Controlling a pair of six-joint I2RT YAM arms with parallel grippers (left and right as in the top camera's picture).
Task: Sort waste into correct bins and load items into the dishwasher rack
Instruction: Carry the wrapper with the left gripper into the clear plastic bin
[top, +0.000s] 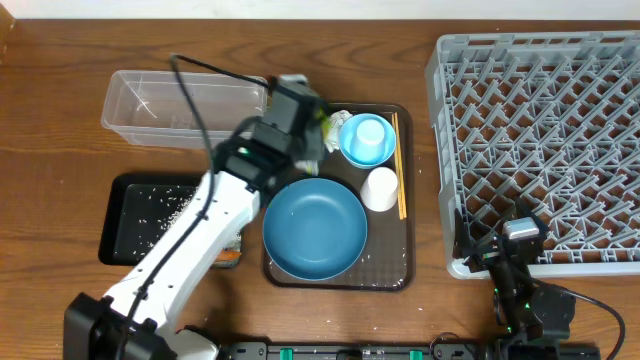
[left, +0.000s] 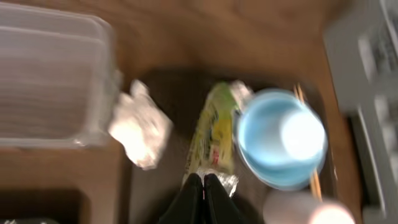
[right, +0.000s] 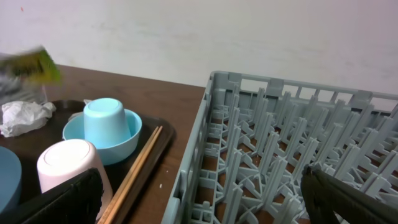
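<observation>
wooden table (top: 60, 60) — brown grain | dark brown serving tray (top: 388, 240) — lying on it | pale wall (right: 186, 31) behind

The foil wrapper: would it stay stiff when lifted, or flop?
Probably floppy: the foil wrapper is creased and crumpled, held at one end by the left gripper. Likely very light, being thin film. Its shiny silver end could slip from the grip.

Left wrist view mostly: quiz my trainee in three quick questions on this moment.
1. True or false: the left claw is shut on the foil wrapper.
2. The light blue cup stands upside down in: A the small bowl, B the rack, C the clear tub.
3. Fill in: the loose rice lies in the shallow ___ tray.
Key: 1 true; 2 A; 3 black.
</observation>
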